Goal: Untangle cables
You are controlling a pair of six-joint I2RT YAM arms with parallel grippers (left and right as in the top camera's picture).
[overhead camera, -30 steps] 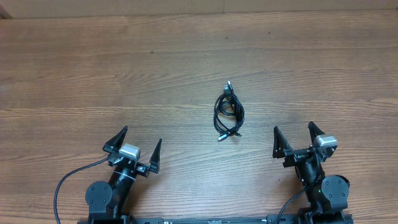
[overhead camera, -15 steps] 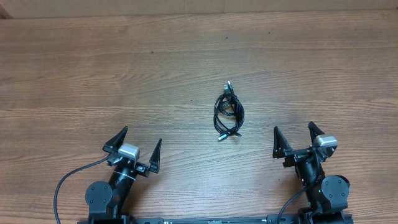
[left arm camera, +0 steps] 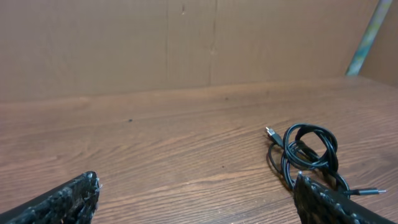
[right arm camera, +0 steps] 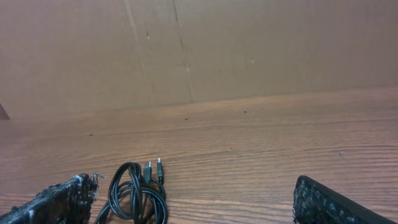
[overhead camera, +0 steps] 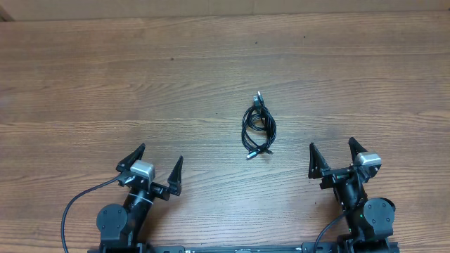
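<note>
The left gripper (overhead camera: 157, 159) is hovering over the grained wooden worktop (overhead camera: 105, 77), its pointed black jaws spreading wide, released. The cables (overhead camera: 258, 126), thin glossy black cords, are lying mid-worktop in a small knotted coil. The right gripper (overhead camera: 332, 146) is sitting with its jaws released too, grasping nothing.

left gripper (overhead camera: 160, 154) and right gripper (overhead camera: 331, 144): matte black, pointy fingers (overhead camera: 136, 153) (rough-textured up close), silver-grey block (overhead camera: 143, 169) on each, thick black arm cables (overhead camera: 74, 206) looping behind.

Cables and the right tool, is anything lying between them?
No. In the overhead view only bare wooden table lies between the cables and the right tool.
</note>
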